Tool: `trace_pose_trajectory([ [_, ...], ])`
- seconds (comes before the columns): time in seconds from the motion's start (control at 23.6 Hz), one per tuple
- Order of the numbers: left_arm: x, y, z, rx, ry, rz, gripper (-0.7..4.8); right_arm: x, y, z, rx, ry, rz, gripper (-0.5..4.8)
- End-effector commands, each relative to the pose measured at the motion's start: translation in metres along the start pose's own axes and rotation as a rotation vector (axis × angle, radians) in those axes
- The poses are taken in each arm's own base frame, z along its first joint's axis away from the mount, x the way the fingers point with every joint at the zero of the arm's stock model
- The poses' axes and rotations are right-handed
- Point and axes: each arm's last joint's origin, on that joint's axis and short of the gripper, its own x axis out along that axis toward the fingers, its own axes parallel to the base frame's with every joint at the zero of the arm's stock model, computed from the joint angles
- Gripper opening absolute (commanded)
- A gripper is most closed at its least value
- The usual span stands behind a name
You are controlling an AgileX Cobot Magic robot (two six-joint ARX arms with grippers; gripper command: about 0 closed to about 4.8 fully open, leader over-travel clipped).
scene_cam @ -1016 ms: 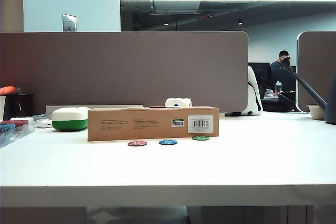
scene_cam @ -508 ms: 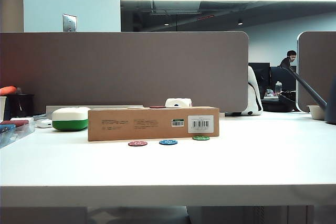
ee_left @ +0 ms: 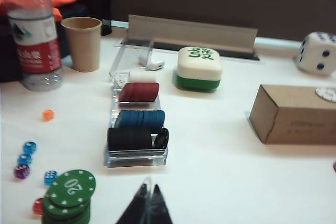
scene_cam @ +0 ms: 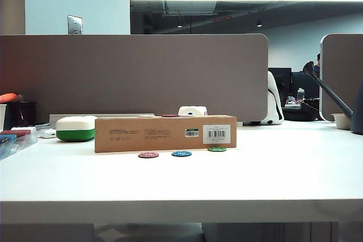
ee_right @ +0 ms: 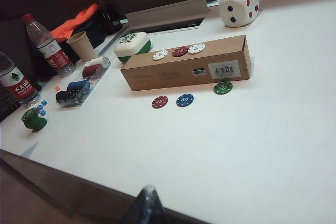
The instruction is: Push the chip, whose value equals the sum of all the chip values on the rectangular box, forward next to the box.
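The rectangular box [scene_cam: 165,133] lies lengthwise across the table, also seen as the brown carton [ee_right: 185,64] and by its end [ee_left: 294,114]. Three chips lie on its top: white [ee_right: 160,55], red [ee_right: 180,51] and white [ee_right: 196,48]. The green chip [scene_cam: 216,149] [ee_right: 223,87] lies flat on the table close against the box's front, below the barcode label. My left gripper [ee_left: 149,188] is shut and empty, well to the left of the box. My right gripper [ee_right: 148,190] is shut and empty over the table's near edge, far from the chip. Neither gripper shows in the exterior view.
A red chip [ee_right: 159,102] and a blue chip [ee_right: 185,99] lie further out in front of the box. A chip rack [ee_left: 137,129], a white-and-green case [ee_left: 198,68], a stack of green chips [ee_left: 69,198], small dice, a cup [ee_left: 83,43], bottles and a large die [ee_right: 239,6] stand around.
Nothing on the table has moved. Only a person far in the background has shifted to the right.
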Motion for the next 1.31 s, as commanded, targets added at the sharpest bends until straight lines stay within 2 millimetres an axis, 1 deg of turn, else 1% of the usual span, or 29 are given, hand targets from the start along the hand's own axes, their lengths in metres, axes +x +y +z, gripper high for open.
trace_pose_trajectory([
  [0.04, 0.0041, 0.0005, -0.0077, -0.032, -0.043, -0.012, -0.05, -0.0005, 0.0007, 0.002, -0.003, -0.018, 0.004, -0.06],
  [0.17, 0.0042, 0.0002, -0.0093, 0.027, -0.026, -0.026, -0.05, -0.0005, 0.0007, 0.002, -0.003, -0.018, 0.004, -0.06],
  [0.25, 0.0041, -0.0017, -0.0094, 0.114, -0.026, -0.088, -0.05, -0.0005, 0.0007, 0.002, -0.003, -0.018, 0.005, -0.06],
  [0.3, 0.0041, -0.0019, -0.0094, 0.126, -0.027, -0.096, -0.05, -0.0005, 0.0007, 0.002, -0.003, -0.018, 0.005, -0.06],
  [1.31, 0.004, -0.0017, -0.0084, 0.106, -0.036, -0.088, -0.05, -0.0004, 0.0007, 0.0019, -0.003, -0.018, 0.004, -0.06],
])
